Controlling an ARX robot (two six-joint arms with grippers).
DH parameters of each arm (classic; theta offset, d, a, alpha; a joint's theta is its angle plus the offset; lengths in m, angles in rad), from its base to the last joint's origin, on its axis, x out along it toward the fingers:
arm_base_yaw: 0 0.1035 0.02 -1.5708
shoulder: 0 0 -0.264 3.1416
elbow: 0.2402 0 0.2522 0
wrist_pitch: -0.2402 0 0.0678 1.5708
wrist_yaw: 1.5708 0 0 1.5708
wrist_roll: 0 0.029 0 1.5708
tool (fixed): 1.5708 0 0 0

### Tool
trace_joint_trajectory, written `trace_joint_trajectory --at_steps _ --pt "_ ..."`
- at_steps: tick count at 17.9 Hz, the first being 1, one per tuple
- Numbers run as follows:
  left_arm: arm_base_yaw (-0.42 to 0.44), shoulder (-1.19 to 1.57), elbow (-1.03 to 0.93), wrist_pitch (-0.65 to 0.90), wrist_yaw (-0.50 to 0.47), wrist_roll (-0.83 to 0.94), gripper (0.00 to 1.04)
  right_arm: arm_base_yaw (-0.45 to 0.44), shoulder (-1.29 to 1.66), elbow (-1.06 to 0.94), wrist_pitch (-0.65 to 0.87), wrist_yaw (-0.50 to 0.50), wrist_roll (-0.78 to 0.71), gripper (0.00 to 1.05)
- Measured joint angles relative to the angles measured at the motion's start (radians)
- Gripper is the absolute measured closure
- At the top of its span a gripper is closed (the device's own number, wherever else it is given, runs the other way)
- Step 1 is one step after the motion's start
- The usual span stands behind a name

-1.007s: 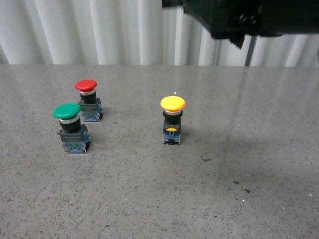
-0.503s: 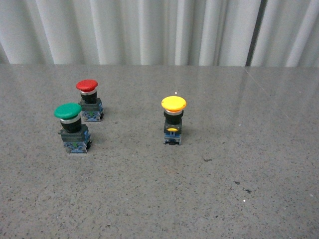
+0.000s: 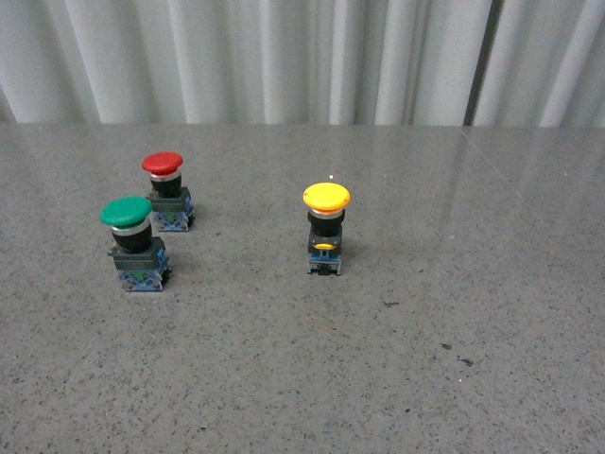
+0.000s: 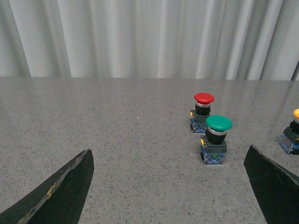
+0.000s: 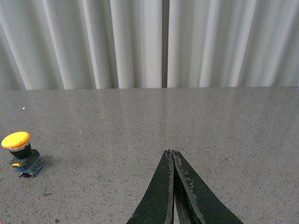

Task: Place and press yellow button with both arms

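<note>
**Bench stock: three push-buttons, both arms clear of the work**

Item 1. Yellow button [image 3: 326, 230]. Stands upright on the grey speckled bench [image 3: 473, 359], near the middle of the front view, cap uppermost, blue-grey base down. Nothing touches it. Also seen in the right wrist view [image 5: 21, 153] and, cut by the picture edge, in the left wrist view [image 4: 291, 132].

Item 2. Green button [image 3: 135, 243]. Upright, well apart from the yellow one, on the robot's left side.

Item 3. Red button [image 3: 167, 190]. Upright, just behind the green one, close beside it.

Item 4. Left tool [image 4: 170, 191]. Fingers spread wide apart, holding nothing; looks over the bench toward the green and red buttons.

Item 5. Right tool [image 5: 172, 186]. Fingers closed together, tips meeting, nothing between them; off to the side of the yellow button.

Item 6. White pleated curtain [image 3: 284, 57]. Backs the bench.

Status. Neither arm shows in the front view. By judgement, the yellow button appears placed, and whether it has been pressed cannot be told. If pressing remains, the next move calls for bringing the closed right tool over the cap and down squarely, the left tool perhaps steadying the base.
</note>
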Motion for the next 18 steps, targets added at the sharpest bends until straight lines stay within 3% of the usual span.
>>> trace_joint_trajectory --at_steps 2,4,5,14,16,18 --pt "0.0 0.0 0.0 0.0 0.0 0.0 0.07 -0.033 -0.04 -0.027 -0.019 -0.036 -0.002 1.03" --pt "0.0 0.0 0.0 0.0 0.0 0.0 0.07 -0.15 -0.097 -0.056 -0.045 -0.147 -0.002 1.03" --pt "0.0 0.0 0.0 0.0 -0.001 0.0 0.07 -0.166 -0.114 -0.064 -0.055 -0.144 -0.002 1.03" --pt "0.0 0.0 0.0 0.0 0.0 0.0 0.07 -0.157 -0.263 -0.124 -0.131 -0.162 -0.003 1.03" --pt "0.0 0.0 0.0 0.0 -0.001 0.0 0.07 -0.157 -0.399 -0.123 -0.311 -0.163 -0.003 1.03" --pt "0.0 0.0 0.0 0.0 0.0 0.0 0.07 -0.157 -0.434 -0.121 -0.286 -0.163 -0.003 1.03"
